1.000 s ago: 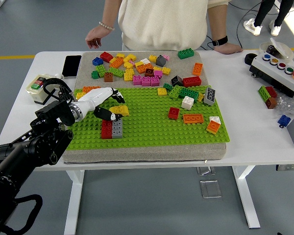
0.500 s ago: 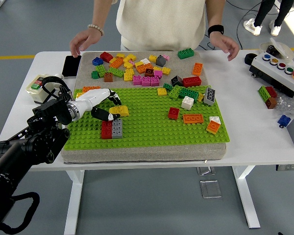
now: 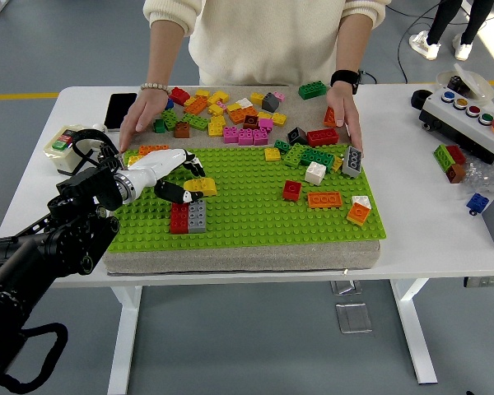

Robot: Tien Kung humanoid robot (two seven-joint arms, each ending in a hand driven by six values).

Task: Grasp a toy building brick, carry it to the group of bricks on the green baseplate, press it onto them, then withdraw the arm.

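**Hand holds a yellow brick over the plate as the person steadies the pad**

Left hand point(image 3: 174, 174) sits low over the near-left part of the green baseplate point(image 3: 255, 214), its white fingers point(image 3: 187, 160) curled around a yellow brick point(image 3: 201, 186), thumb underneath. Over the last second it has hardly shifted; the brick has only drifted a touch toward the red and grey bricks point(image 3: 188, 217) standing just below and in front of it, pressed to the plate. What has changed is across the bench point(image 3: 420, 206): the person's hands point(image 3: 137, 125), earlier at the far edge, have come down onto the pad on either side, one close behind the robot's wrist.

To my eye that means the carry is nearly done and the pressing is yet to come; the steadied pad should help it.

The yellow brick looks flat and studded, tilted slightly, partly hidden by the fingers. The right arm isn't in sight.
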